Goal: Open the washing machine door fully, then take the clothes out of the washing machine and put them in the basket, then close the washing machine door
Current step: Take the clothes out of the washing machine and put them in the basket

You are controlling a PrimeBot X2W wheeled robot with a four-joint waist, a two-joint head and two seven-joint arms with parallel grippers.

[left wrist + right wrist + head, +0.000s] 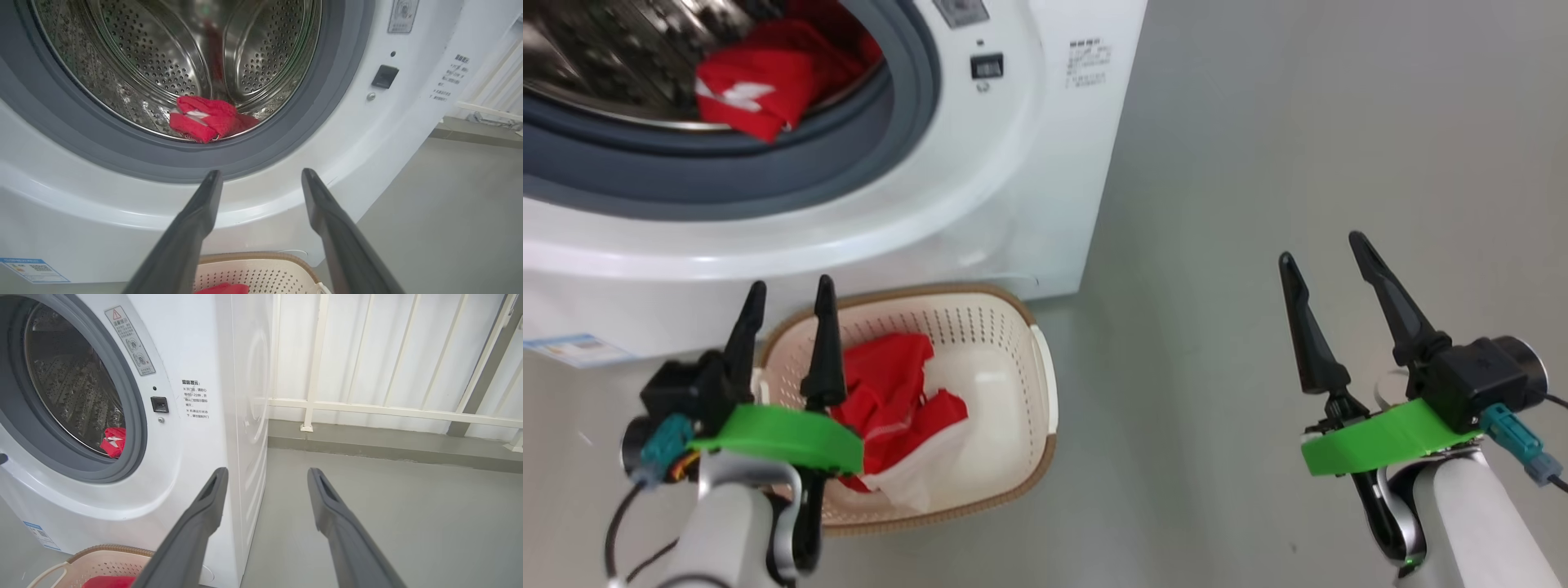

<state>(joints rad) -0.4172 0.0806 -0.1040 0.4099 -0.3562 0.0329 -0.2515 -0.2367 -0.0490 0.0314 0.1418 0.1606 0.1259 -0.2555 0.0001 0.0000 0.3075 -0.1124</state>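
beyond both pairs of empty, parted jaws, red clothes (752,86) lie inside the washing machine (1013,163), more in the basket (992,327).

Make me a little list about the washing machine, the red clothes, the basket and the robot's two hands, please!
washing machine: white, round front opening uncovered
clothes in the drum: one red and white bundle, near the front
basket: cream with a brown rim, on the floor right in front of the machine
clothes in the basket: red and white, heaped on its left side
left hand: open, empty, over the basket's left edge
right hand: open, empty, over bare floor to the machine's right
still to do: one bundle left to take out
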